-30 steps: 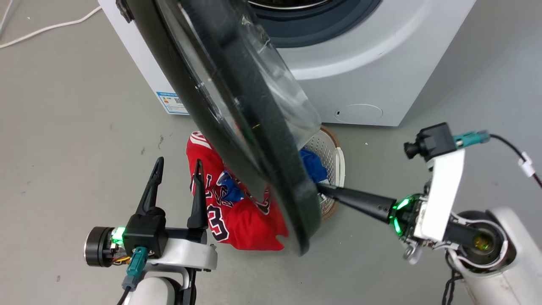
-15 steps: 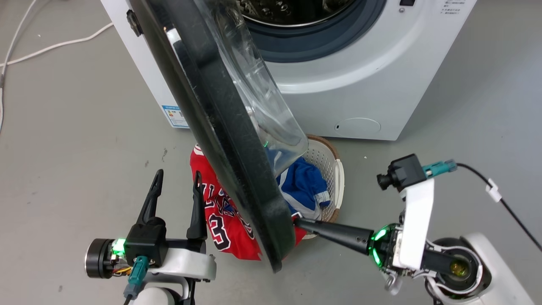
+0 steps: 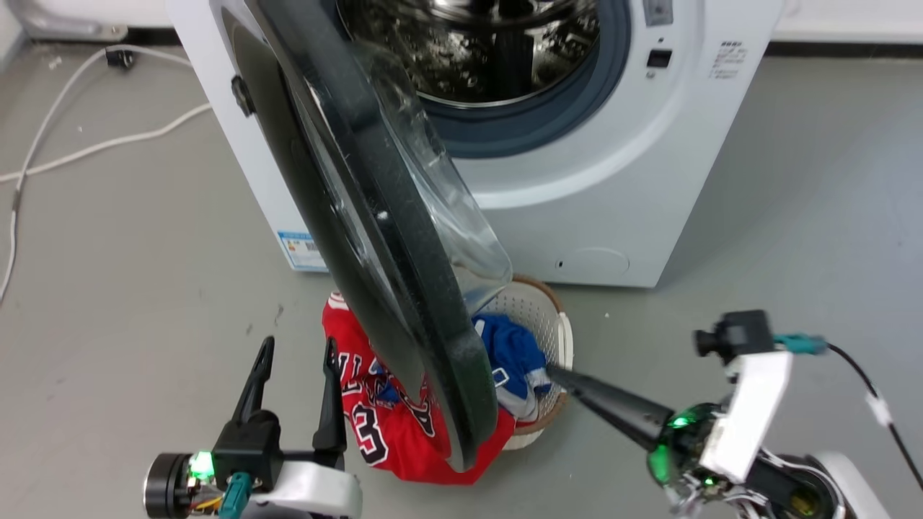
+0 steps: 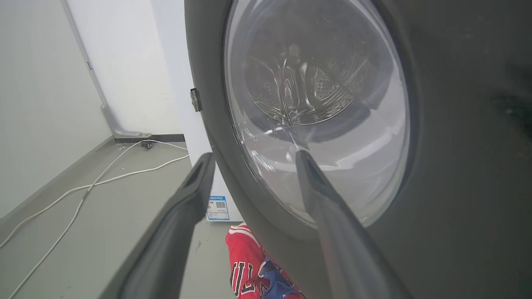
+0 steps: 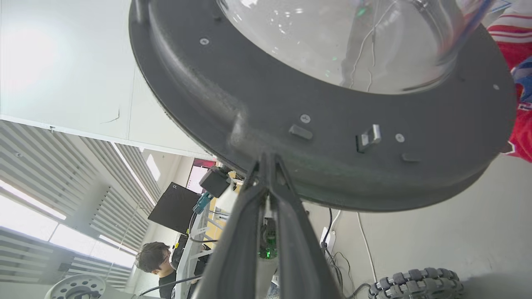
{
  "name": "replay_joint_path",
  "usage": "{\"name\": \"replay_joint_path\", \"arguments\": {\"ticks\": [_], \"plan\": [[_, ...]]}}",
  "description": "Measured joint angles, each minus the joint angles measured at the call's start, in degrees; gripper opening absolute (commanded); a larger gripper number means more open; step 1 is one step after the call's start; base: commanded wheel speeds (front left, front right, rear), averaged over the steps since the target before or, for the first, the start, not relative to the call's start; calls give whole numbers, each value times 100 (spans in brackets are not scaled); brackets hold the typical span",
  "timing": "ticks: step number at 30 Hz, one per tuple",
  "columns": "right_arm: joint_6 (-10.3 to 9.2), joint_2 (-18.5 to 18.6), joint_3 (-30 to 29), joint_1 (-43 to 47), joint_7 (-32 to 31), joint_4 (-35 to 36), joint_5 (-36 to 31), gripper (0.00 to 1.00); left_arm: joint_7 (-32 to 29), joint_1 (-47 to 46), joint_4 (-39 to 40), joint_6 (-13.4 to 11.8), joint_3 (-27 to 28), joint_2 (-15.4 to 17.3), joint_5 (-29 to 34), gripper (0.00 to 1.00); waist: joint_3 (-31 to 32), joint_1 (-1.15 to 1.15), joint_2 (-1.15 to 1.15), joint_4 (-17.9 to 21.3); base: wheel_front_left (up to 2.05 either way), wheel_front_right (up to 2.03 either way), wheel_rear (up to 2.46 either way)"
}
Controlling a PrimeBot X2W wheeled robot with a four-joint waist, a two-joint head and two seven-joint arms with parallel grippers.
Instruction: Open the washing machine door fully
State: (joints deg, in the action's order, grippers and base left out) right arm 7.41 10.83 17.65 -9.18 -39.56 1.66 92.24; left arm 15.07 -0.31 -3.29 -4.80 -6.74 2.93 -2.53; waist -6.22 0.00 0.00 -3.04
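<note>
The washing machine [image 3: 613, 187] stands at the top of the head view with its steel drum [image 3: 490, 50] exposed. The washing machine door [image 3: 433, 317] hangs part-way open, edge-on to me, its glass bowl facing the drum. My right gripper [image 3: 554, 370] is shut with nothing in it and points at the door's inner rim [image 5: 332, 124]; a small gap shows between tip and rim. My left gripper [image 3: 299, 340] stands open on the door's outer side, and its fingers [image 4: 316, 187] frame the glossy outer face [image 4: 457, 166] without holding it.
A white laundry basket [image 3: 561, 324] sits on the floor under the door, with a blue garment [image 3: 515, 353] in it and a red jersey [image 3: 375, 425] draped beside it. White cables [image 3: 72, 151] run across the floor at left. A person [image 5: 156, 257] is behind me.
The head view has tilted up, so more of the drum shows. The door swung further left with my right fingertip against its inner rim; the tip now sits just off it. Left gripper unchanged.
</note>
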Motion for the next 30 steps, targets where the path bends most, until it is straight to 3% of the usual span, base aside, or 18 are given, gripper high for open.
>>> {"name": "replay_joint_path", "arguments": {"ticks": [1, 2, 3, 4, 11, 15, 19, 21, 28, 30], "plan": [[0, -9, -98, 65, 109, 32, 4, 49, 0, 46, -3, -2, 12, 1, 0, 100, 59, 0, 0, 9, 0, 0, 0], [-1, -19, -191, 137, 198, 65, 22, 66, 0, 91, -1, -24, 19, 0, 0, 100, 114, 0, 0, 19, 0, 0, 0], [0, -24, -296, 221, 319, 121, 24, 94, 0, 135, -2, -25, 30, 1, 0, 100, 170, 0, 0, 30, 0, 0, 0], [0, -46, -414, 296, 468, 175, 20, 100, 0, 169, -1, -25, 31, 0, 0, 100, 222, 0, 0, 40, 0, 0, 0], [0, -259, -1160, 727, 1805, 553, -558, 100, 0, 407, 19, -34, 120, 0, 3, 100, 526, 0, 0, 122, 0, 0, 0], [0, -168, -1437, 779, 3288, 694, -2165, 100, 0, 490, 49, -42, 153, 0, 29, 100, 608, -1, 0, 194, 0, 0, 0], [0, -85, -1215, 851, 4552, 666, -3517, 100, 0, 570, 87, -43, 171, -1, 37, 100, 658, 0, 0, 259, 0, 0, 0], [0, 130, -1042, 859, 5139, 657, -4370, 100, 0, 602, 85, -42, 187, 1, 44, 100, 675, 0, 0, 291, 0, 0, 0], [2, 67, -1251, 961, 5462, 844, -6676, 100, 0, 602, 105, -31, 187, -1, 45, 100, 682, 0, 0, 343, 0, 0, 0], [10, -100, -1419, 1059, 5464, 889, -7240, 100, 0, 602, 107, -29, 185, -1, 45, 100, 671, 0, 0, 343, 0, 0, 0]]}}
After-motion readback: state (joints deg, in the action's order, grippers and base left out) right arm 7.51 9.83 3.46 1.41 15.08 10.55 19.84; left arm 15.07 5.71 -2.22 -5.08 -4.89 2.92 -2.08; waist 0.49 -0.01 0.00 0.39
